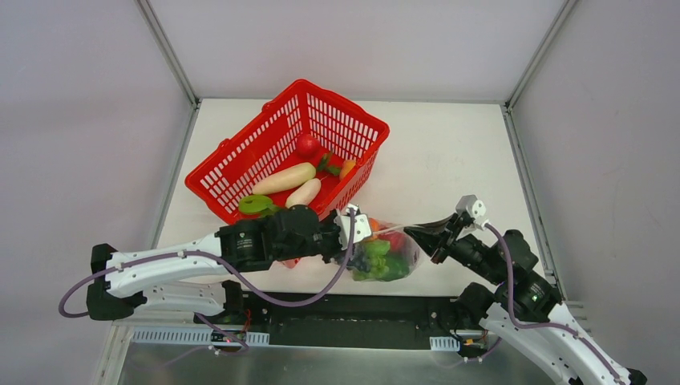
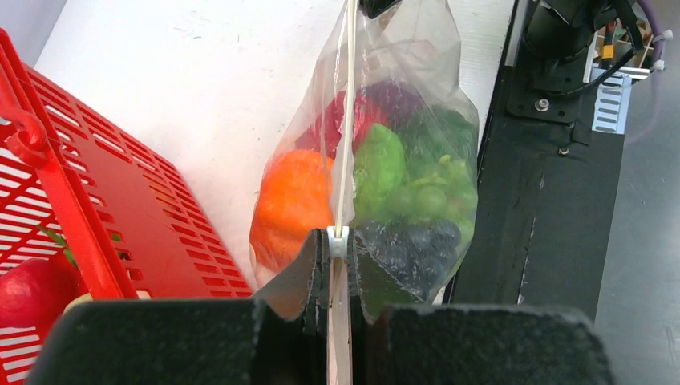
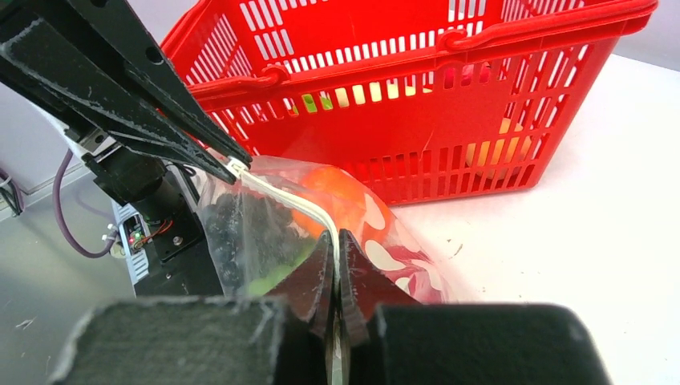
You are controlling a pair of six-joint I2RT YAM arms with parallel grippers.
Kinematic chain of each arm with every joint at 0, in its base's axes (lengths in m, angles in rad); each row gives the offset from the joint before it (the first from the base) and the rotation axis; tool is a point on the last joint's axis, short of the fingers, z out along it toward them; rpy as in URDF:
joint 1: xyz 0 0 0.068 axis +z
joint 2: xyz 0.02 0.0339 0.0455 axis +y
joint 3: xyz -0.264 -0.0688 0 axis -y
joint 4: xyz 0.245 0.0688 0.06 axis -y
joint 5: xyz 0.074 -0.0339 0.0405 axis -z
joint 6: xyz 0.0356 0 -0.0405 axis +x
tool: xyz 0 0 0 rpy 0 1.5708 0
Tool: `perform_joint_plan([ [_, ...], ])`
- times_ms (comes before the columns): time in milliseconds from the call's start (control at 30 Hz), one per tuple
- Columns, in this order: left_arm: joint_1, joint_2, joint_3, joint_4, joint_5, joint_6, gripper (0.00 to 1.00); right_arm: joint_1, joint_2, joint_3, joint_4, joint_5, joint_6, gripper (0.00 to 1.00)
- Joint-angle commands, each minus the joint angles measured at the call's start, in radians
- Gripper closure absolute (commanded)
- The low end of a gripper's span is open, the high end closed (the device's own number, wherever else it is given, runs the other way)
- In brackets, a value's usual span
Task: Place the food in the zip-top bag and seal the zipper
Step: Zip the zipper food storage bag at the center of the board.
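The zip-top bag [image 1: 385, 255] hangs between my grippers near the table's front edge, filled with food: an orange fruit [image 2: 290, 200], green pieces [image 2: 381, 164], dark grapes [image 2: 413, 245] and a red piece [image 2: 341, 120]. The whitish zipper [image 2: 346, 120] runs taut between the grippers and also shows in the right wrist view [image 3: 285, 196]. My left gripper [image 1: 354, 227] is shut on the zipper's small white slider [image 2: 337, 241]. My right gripper [image 1: 418, 235] is shut on the zipper's other end [image 3: 335, 249]. More food lies in the basket: a red fruit [image 1: 306, 145] and an orange carrot [image 1: 347, 168].
The red slotted basket [image 1: 240, 156] stands tilted just behind the left gripper, holding two long white radishes [image 1: 285, 178] and a flat green disc [image 1: 255, 204]. A black base rail [image 1: 353, 309] runs along the near edge below the bag.
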Motion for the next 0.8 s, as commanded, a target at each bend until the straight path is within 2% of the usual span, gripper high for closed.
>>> perform_joint_plan([
  [0,0.006,-0.051,-0.011,-0.058,-0.059,-0.017,1.0,-0.012,0.011,0.038,0.046,-0.013,-0.041,1.0],
  [33,0.006,-0.049,-0.002,-0.063,-0.053,-0.01,1.0,-0.012,0.022,0.053,0.018,-0.075,-0.069,0.98],
  [67,0.006,-0.043,0.012,-0.071,-0.046,-0.001,1.0,-0.011,0.036,0.066,0.009,-0.121,-0.075,0.91],
  [167,0.006,-0.01,0.064,-0.11,-0.023,0.033,1.0,-0.012,0.085,0.099,0.004,-0.228,-0.083,0.53],
  [200,0.006,0.002,0.086,-0.123,-0.017,0.043,1.0,-0.012,0.103,0.11,-0.006,-0.235,-0.085,0.45],
  [267,0.006,0.031,0.13,-0.15,0.004,0.062,1.0,-0.012,0.134,0.139,-0.042,-0.219,-0.099,0.36],
  [367,0.006,0.069,0.18,-0.179,0.04,0.084,1.0,-0.011,0.17,0.177,-0.14,-0.231,-0.182,0.33],
  [667,0.006,0.163,0.267,-0.232,0.119,0.108,1.0,-0.011,0.268,0.23,-0.187,-0.309,-0.284,0.29],
  [767,0.006,0.173,0.275,-0.232,0.135,0.101,1.0,-0.012,0.309,0.242,-0.174,-0.379,-0.3,0.29],
])
